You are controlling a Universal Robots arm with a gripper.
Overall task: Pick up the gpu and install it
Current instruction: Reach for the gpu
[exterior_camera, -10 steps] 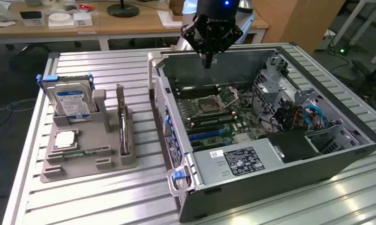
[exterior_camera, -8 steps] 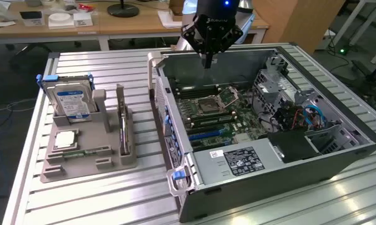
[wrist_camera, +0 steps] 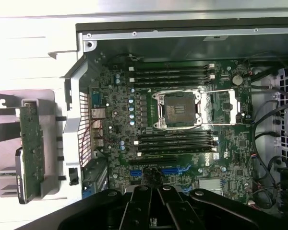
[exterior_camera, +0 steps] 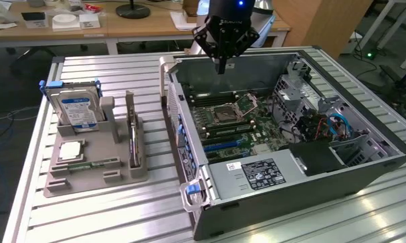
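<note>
The work surface is a table [exterior_camera: 108, 71] of ribbed aluminium profiles, pale grey and a little shiny where the light falls on it. On it lies an open computer case [exterior_camera: 365, 172] on its side, so that the green motherboard [exterior_camera: 237, 121] faces up. Inside the case are the empty CPU socket [wrist_camera: 180, 108], the black memory slots [wrist_camera: 175, 74], a power supply [exterior_camera: 257, 174] with a white and black label, and some blue cables [exterior_camera: 338, 126].

Beside the case, toward the exterior view's left, a grey holder [exterior_camera: 61, 185] rests on the table. The gpu [exterior_camera: 132, 142] stands on its edge in a slot of this holder, on the side nearest to the case. A hard drive [exterior_camera: 78, 109] with a blue-white label stands upright at the holder's far end. A CPU chip [exterior_camera: 69, 150] and a narrow memory stick [exterior_camera: 95, 164] lie flat in front of it.

The black gripper [exterior_camera: 221, 70] hangs over the far part of the open case, above the motherboard. Its fingers are pressed together and hold nothing. It is well apart from the gpu.

Behind the table stand wooden desks [exterior_camera: 122, 28] with small white boxes, papers and a round black lamp base [exterior_camera: 132, 10]. A wooden cabinet [exterior_camera: 318, 20] stands at the exterior view's right. The floor is dark.
</note>
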